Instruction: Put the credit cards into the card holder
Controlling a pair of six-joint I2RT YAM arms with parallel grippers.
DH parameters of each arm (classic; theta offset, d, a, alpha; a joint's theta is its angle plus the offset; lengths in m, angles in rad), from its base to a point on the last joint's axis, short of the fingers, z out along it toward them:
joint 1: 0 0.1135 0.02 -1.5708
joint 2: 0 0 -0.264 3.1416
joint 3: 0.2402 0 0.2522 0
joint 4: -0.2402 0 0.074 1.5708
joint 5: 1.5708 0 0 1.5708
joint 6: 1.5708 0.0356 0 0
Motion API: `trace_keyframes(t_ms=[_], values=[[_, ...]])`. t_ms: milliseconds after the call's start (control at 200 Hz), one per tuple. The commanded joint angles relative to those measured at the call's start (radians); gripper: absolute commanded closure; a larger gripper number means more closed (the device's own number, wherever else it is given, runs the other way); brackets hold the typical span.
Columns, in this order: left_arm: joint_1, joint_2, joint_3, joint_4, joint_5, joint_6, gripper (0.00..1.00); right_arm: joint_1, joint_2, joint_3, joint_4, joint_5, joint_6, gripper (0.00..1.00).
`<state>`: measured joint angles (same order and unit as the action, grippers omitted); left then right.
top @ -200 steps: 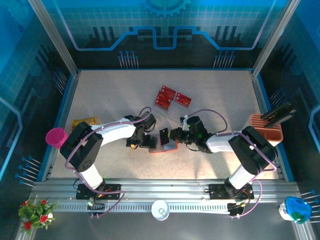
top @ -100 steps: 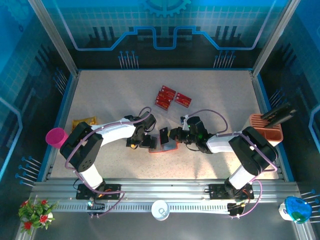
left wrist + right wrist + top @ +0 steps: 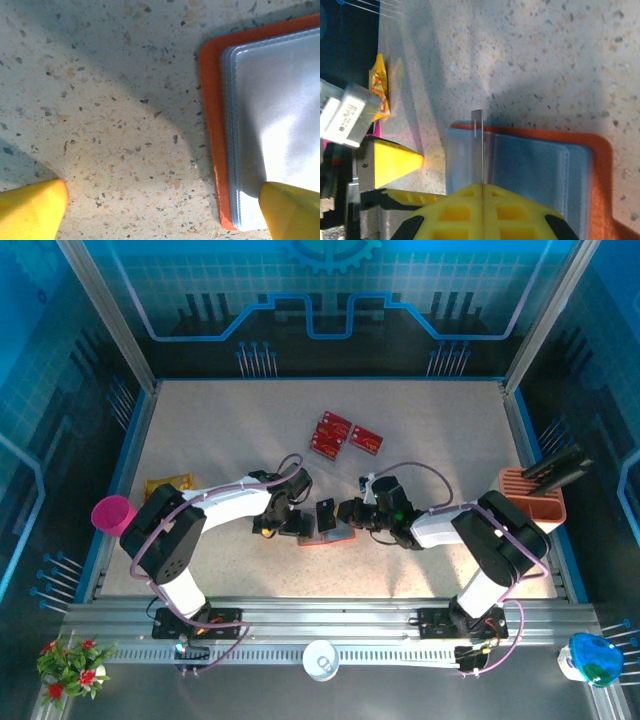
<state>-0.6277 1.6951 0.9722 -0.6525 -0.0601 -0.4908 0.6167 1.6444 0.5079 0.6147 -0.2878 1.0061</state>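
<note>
Card holder (image 3: 340, 535) — where is it placed, and what is being gripped?

It is laid open on the table (image 3: 220, 430), between the two arms. A dark credit card (image 3: 477, 145) is pinched on edge by the right gripper (image 3: 482, 189), directly over the grey pocket (image 3: 530, 165). The left gripper (image 3: 160, 200) is spread wide, with one fingertip (image 3: 290, 215) pressed on a corner of the holder.

Which relation is the next move governed by?

The card's long edge is judged to be lined up with the pocket mouth just beneath — whether it is already entered cannot be told. Red cards (image 3: 330, 430) are seen well apart beyond, and a peach stand (image 3: 530, 502) far right. No obstruction is noted.
</note>
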Motion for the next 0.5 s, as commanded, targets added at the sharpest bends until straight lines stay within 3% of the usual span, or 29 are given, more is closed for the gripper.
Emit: trace_keyframes(t_ms=[0,495], values=[[-0.004,0.017,-0.033,-0.007,-0.008,0.008,0.01,0.017,0.017,-0.026,0.02,0.028,-0.01,1.0],[-0.003,0.017,-0.037,-0.003,-0.009,0.008,0.01,0.012,-0.022,-0.04,0.022,0.031,-0.009,1.0]])
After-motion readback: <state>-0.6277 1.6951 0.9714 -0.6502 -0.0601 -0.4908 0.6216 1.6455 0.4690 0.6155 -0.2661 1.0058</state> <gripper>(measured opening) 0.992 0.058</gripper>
